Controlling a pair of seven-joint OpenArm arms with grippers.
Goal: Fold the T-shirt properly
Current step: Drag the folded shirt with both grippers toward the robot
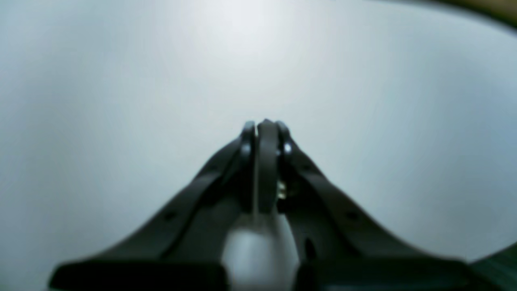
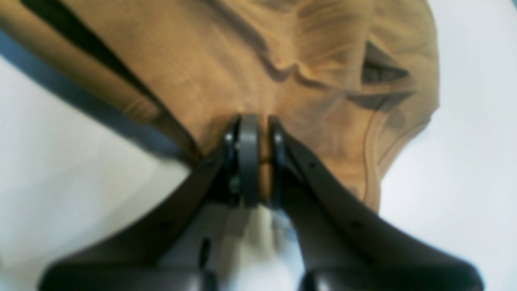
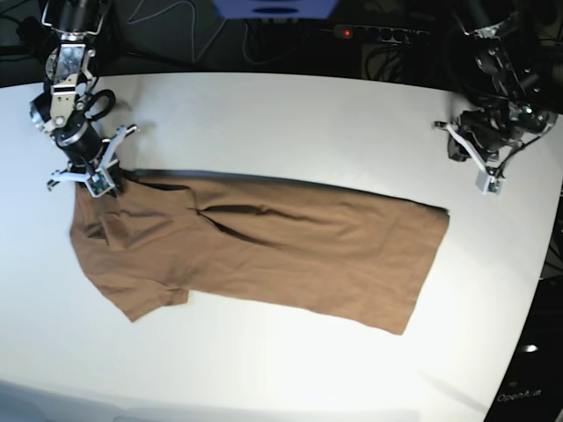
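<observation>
Two claws are mine, and only one has cloth in it. My right claw [image 2: 258, 133] is clamped on the T-shirt [image 3: 264, 251], with a thin fold of tan fabric pinched between its dark fingers [image 2: 247, 157]. Seen from that wrist, the cloth spreads away ahead of the fingertips and off to both sides, rumpled into soft ridges, with a hemmed edge curling down past the right finger and a dark band running off toward the upper left. In the base view this claw [image 3: 95, 176] sits at the shirt's upper corner on the sleeve end, and from there the garment stretches out flat across the white table [image 3: 290, 123], a long tan shape folded lengthwise, its short sleeve [image 3: 154, 299] jutting out below the claw and its far end well away from it. A dark crease runs along the cloth a little way out from my grip. My left claw [image 1: 264, 127] has its fingers pressed together with nothing between them; ahead of it and all around it I see only bare white tabletop, blurred, with a small strip of tan at the far upper right edge of that view. In the base view it [image 3: 482, 167] hangs over the table, well apart from the shirt's nearest corner.
</observation>
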